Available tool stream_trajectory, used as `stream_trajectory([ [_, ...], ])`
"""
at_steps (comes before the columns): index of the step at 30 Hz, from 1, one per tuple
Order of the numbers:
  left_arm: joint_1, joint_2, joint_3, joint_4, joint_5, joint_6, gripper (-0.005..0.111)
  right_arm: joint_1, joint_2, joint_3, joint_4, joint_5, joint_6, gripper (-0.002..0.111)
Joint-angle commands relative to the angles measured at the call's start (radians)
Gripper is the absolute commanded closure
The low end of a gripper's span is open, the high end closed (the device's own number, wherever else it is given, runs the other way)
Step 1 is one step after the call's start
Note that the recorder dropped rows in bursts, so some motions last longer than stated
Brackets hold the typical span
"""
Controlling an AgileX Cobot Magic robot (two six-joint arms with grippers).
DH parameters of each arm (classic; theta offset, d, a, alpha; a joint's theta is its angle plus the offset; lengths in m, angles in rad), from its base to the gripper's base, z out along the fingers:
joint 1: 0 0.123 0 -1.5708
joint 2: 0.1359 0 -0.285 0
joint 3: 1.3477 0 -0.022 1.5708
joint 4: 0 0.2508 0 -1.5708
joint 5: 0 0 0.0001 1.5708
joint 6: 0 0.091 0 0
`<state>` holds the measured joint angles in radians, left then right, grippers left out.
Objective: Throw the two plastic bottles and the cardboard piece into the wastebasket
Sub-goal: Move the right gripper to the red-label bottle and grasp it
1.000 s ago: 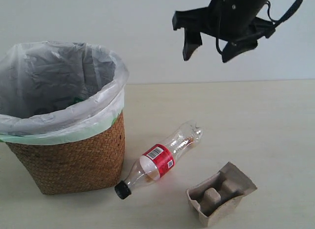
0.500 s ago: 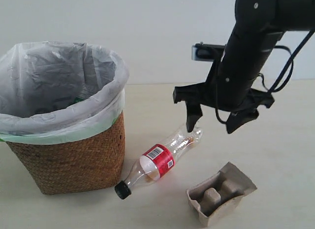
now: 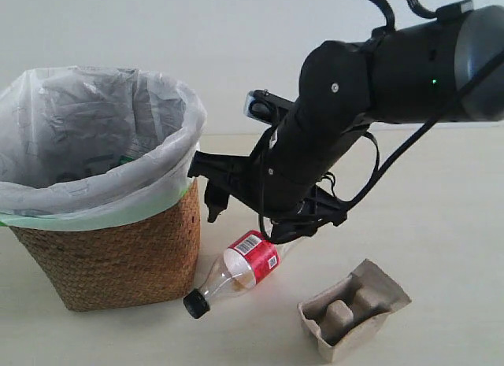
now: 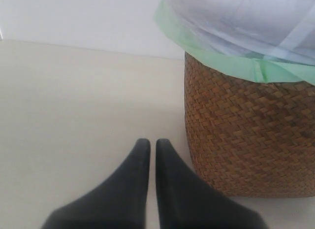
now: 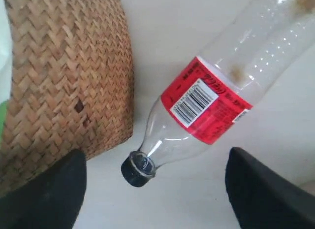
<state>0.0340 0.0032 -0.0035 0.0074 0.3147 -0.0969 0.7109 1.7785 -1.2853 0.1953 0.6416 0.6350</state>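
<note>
A: Right pincer [image 3: 244, 219] hangs wide over the bottle [image 3: 253, 260], which lies on the bench [image 3: 441, 224] just beside the basket [image 3: 118, 256].
B: Risky. One side could clip the basket, or that round bottle squirts out sideways.

Wastebasket [image 3: 118, 264]: brown woven wicker, rough and matt. Liner bag [image 3: 94, 122]: thin translucent white plastic, crinkled, faint sheen. Red-label bottle [image 3: 252, 264], at 4 o'clock of it: clear glossy plastic, slick label [image 5: 206, 108], dull black cap [image 5: 138, 169]. Cardboard piece [image 3: 354, 307]: grey-brown moulded pulp, coarse, ragged-edged. Tabletop [image 3: 441, 224]: pale, smooth, matt. I read my right claw [image 3: 244, 223] and left claw [image 4: 148, 145] as matt black.
</note>
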Motion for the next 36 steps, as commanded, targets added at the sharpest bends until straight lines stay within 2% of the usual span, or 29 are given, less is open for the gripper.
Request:
stream_trajectory([
  [1,-0.004,-0.003,0.004,0.002,0.000,-0.003,0.103,0.019,0.026,0.005,-0.157,0.014,0.206,0.038],
  [11,-0.004,-0.003,0.004,0.002,0.000,-0.003,0.103,0.021,0.121,0.005,-0.231,-0.058,0.371,0.038],
  [21,-0.004,-0.003,0.004,0.002,0.000,-0.003,0.103,0.019,0.186,0.005,-0.241,-0.165,0.429,0.038],
  [25,-0.004,-0.003,0.004,0.002,0.000,-0.003,0.103,0.019,0.198,0.005,-0.308,-0.174,0.496,0.038],
  [36,-0.004,-0.003,0.004,0.002,0.000,-0.003,0.103,0.019,0.252,0.005,-0.319,-0.193,0.511,0.038],
])
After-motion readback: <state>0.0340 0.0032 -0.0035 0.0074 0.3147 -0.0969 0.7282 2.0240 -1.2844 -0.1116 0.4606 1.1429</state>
